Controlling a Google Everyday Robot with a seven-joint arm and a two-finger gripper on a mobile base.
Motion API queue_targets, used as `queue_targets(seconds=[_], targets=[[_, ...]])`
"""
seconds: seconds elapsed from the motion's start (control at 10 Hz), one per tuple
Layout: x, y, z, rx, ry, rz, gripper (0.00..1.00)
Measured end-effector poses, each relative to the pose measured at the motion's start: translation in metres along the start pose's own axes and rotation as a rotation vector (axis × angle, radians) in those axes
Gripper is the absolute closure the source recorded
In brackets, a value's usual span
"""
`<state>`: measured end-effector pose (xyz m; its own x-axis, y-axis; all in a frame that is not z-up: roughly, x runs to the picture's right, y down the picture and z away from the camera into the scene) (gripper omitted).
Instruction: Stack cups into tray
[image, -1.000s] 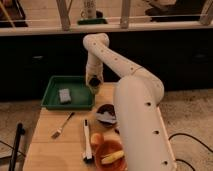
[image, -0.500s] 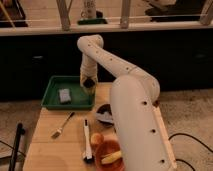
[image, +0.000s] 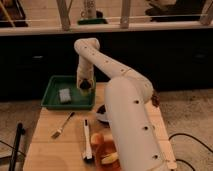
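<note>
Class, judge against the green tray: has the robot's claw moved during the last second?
Yes. The claw moved left, from the right rim of the shallow rectangular green plastic tray to above its right end.

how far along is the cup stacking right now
Done: nothing clearly. The shallow rectangular green plastic tray shows only a grey rectangular block, with no cup set down in it. In hand: the gripper hangs over the tray's right side, jaws shut on what looks like the small round olive-green cup. Left: lower it and release it inside the tray.
</note>
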<state>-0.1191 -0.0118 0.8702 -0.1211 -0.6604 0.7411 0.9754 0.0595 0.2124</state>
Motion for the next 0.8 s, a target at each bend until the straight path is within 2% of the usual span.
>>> queue_targets(seconds=[0.3, 0.7, 0.8], targets=[[0.003, -0.001, 0.016, 0.008, -0.038, 0.013, 1.00], [0.007, -0.003, 0.027, 0.012, -0.063, 0.018, 0.99], [0.007, -0.006, 0.029, 0.012, -0.068, 0.015, 0.92]])
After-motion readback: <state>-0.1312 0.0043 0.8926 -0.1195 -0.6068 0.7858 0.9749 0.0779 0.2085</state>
